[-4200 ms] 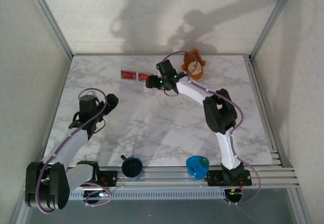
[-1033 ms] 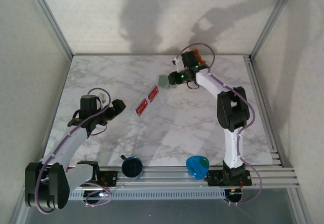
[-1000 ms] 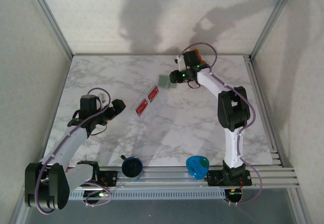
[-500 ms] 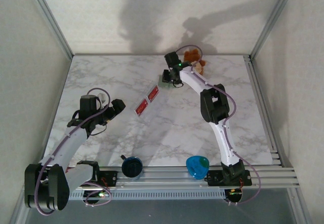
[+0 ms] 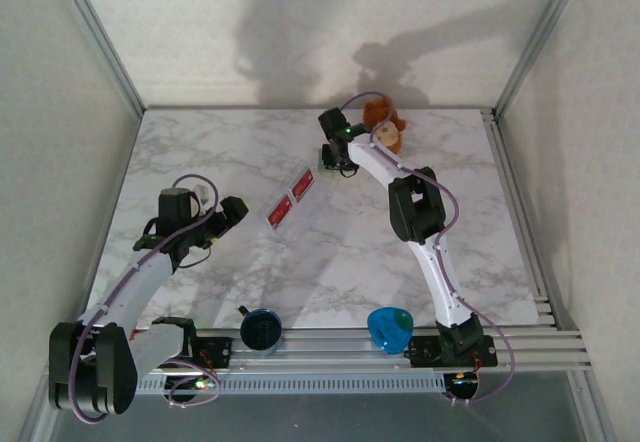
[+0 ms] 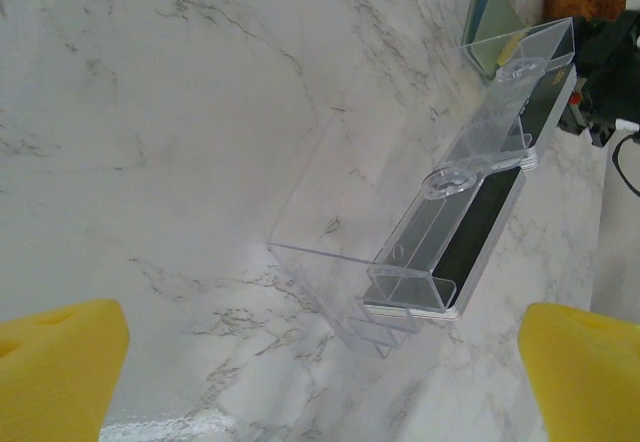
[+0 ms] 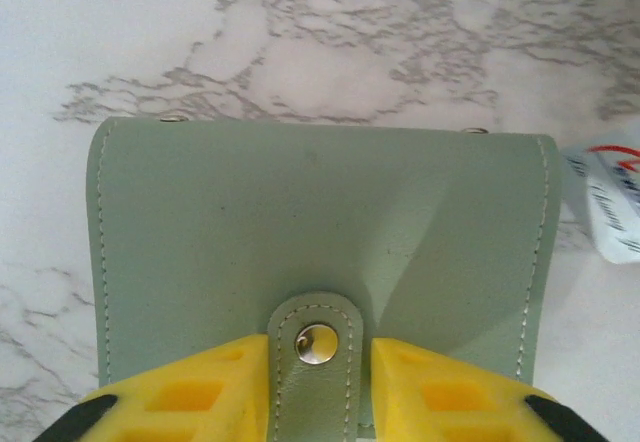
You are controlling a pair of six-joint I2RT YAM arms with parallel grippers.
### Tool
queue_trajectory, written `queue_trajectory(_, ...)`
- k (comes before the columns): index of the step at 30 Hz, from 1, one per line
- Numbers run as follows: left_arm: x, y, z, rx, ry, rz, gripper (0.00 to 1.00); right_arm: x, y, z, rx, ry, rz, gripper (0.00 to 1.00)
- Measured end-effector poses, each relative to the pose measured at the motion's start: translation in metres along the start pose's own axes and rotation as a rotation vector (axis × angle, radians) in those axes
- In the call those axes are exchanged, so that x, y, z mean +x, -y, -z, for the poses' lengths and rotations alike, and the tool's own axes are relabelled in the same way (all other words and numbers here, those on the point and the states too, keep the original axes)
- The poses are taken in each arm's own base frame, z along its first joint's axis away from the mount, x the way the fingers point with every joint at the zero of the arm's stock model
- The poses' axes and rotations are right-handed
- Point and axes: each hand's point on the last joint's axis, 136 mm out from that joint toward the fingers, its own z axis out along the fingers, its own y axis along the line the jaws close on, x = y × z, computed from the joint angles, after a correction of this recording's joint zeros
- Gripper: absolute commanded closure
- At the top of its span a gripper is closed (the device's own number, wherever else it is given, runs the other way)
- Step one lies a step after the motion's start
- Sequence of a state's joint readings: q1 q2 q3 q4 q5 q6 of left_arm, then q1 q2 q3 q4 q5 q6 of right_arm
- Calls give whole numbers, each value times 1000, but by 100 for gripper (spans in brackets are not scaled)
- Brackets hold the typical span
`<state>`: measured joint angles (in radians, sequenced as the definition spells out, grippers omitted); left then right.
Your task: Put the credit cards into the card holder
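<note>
Wallet [image 7: 320, 232] lies flat and shut on the far side of the table [image 5: 200, 152], near the bear [image 5: 383, 127]. It looks light, soft and bendy, so the snap tab [image 7: 316, 314] or an edge looks like the best place to hold. Right gripper [image 7: 318, 372] has a finger on each side of that tab; I cannot tell if it pinches yet. Left gripper [image 5: 232, 210] is spread wide near the cards [image 5: 301, 184], which sit in a clear stand [image 6: 420, 222]. A second ago the right gripper was beside the wallet; now it is over it. Cards had moved toward the front and turned before that.
</note>
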<state>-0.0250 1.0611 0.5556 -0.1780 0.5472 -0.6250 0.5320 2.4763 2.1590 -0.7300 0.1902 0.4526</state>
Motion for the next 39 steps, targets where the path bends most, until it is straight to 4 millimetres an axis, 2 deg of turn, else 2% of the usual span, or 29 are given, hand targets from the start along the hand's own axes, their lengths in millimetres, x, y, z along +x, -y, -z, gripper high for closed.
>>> queue_trajectory(3, 0, 0, 0, 1, -1, 0, 0, 19, 16, 9, 42, -26, 16, 71)
queue_trajectory(10, 2, 2, 0, 12, -9, -1, 0, 93, 63, 50, 84, -120, 63, 74)
queue_trajectory(14, 4, 11, 3, 32, -20, -14, 0, 129, 79, 70, 55, -151, 99, 74)
queue_trajectory(16, 4, 22, 6, 52, -30, -28, 0, 146, 82, 78, 20, -167, 131, 74)
queue_trajectory(20, 14, 44, 10, 113, -60, -75, 0, 171, 77, 87, -73, -195, 232, 74)
queue_trajectory(24, 37, 60, 6, 157, -142, -115, 0, 197, 58, 97, -195, -216, 408, 73)
queue_trajectory(27, 52, 67, -1, 161, -211, -150, 0, 214, 38, 112, -330, -217, 538, 68)
queue_trajectory(30, 58, 71, -8, 153, -265, -170, 1, 227, 26, 130, -449, -202, 653, 59)
queue_trajectory(34, 76, 82, -11, 179, -323, -210, 3, 223, 23, 141, -476, -149, 734, 52)
queue_trajectory(39, 109, 101, -17, 203, -415, -294, 4, 209, 23, 149, -442, -114, 614, 52)
